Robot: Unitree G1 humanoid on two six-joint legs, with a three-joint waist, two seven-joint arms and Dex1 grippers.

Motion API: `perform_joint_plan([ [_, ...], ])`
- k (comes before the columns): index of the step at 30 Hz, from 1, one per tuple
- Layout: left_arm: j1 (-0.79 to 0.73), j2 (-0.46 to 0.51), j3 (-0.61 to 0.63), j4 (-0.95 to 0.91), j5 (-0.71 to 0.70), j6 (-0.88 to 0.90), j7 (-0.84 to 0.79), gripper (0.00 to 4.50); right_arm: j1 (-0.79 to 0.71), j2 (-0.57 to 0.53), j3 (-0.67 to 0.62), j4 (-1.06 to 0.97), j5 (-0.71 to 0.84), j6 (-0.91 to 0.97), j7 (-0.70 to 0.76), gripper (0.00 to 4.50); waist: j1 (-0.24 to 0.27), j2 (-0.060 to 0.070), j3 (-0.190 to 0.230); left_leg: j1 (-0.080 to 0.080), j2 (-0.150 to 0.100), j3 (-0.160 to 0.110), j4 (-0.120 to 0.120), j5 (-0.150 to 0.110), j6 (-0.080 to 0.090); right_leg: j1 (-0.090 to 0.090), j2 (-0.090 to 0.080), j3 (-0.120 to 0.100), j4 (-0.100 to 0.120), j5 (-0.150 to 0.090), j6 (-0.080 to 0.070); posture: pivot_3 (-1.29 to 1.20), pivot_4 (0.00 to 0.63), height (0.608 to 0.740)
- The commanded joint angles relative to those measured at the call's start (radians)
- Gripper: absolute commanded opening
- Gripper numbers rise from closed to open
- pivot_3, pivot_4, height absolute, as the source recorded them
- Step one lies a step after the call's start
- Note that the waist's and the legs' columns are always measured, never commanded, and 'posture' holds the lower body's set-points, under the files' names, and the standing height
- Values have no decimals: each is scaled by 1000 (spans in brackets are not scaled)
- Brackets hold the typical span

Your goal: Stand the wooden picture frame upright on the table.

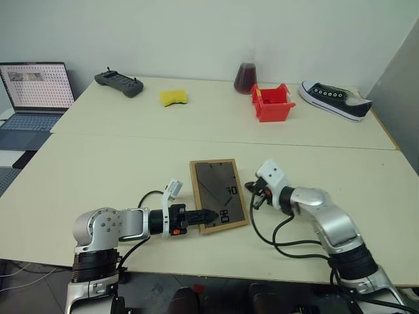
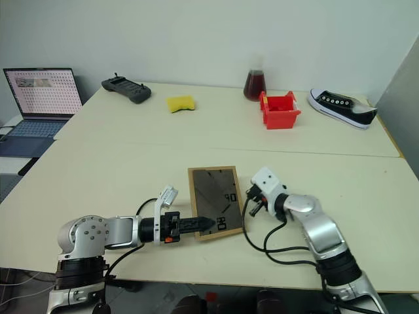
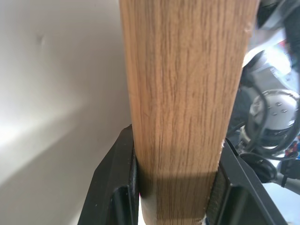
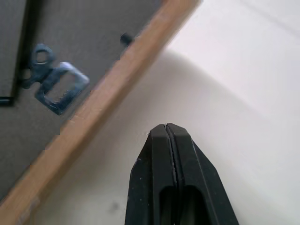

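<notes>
Frame check for you: wooden picture frame [image 1: 218, 195] lies back-up near the table's [image 1: 98, 170] front edge, centred. Left gripper [image 1: 204, 214] is pinching its near left rim; right gripper [image 4: 167, 129] is pressed together, just beside the right rim, touching nothing. Stiff and light, I'd judge (front likely fragile), so grip the wooden rim. Left wrist view shows the fingers [image 3: 118, 187] clamping the wood; right wrist view shows the metal hanger [image 4: 58, 84].
</notes>
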Motion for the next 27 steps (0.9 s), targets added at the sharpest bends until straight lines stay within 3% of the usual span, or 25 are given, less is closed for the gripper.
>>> perform_joint_plan([
  [1,-121,150,-52,0,-14,-90,-159,1284,-126,-43,-209,-68,272,177,140,981,-3,0,2,0,0,0,0,0,0,-1,0,0,0,0,0,0,150,740],
  [4,-185,231,-123,25,14,-180,-274,1284,-212,-53,-292,-41,430,282,210,1560,-9,1,5,-1,1,0,-2,0,0,-2,1,0,0,0,-1,0,150,740],
  [8,-237,295,-225,54,75,-301,-389,1284,-294,-59,-302,1,530,345,249,2323,-10,1,5,-2,1,0,-3,0,0,-3,1,0,-2,-1,-2,0,150,740],
  [11,-271,301,-265,78,99,-347,-433,1284,-364,-14,-285,35,561,353,220,3148,-9,1,6,-4,1,1,-3,0,0,-5,1,0,-1,-1,-2,0,150,740],
  [18,-301,291,-291,99,124,-388,-462,1284,-416,84,-203,68,527,293,159,4489,-13,0,6,-8,1,2,-2,0,1,-11,2,2,1,-1,-2,0,150,740],
  [24,-307,277,-286,99,129,-383,-458,1284,-404,121,-137,47,508,249,132,4489,-19,1,6,-10,1,1,-1,0,0,-13,1,1,1,-1,-2,0,150,740],
  [27,-296,276,-284,97,130,-377,-457,1284,-391,121,-161,-15,614,321,165,4489,-17,1,6,-10,1,1,-1,0,0,-13,1,0,1,-1,-2,0,150,740],
])
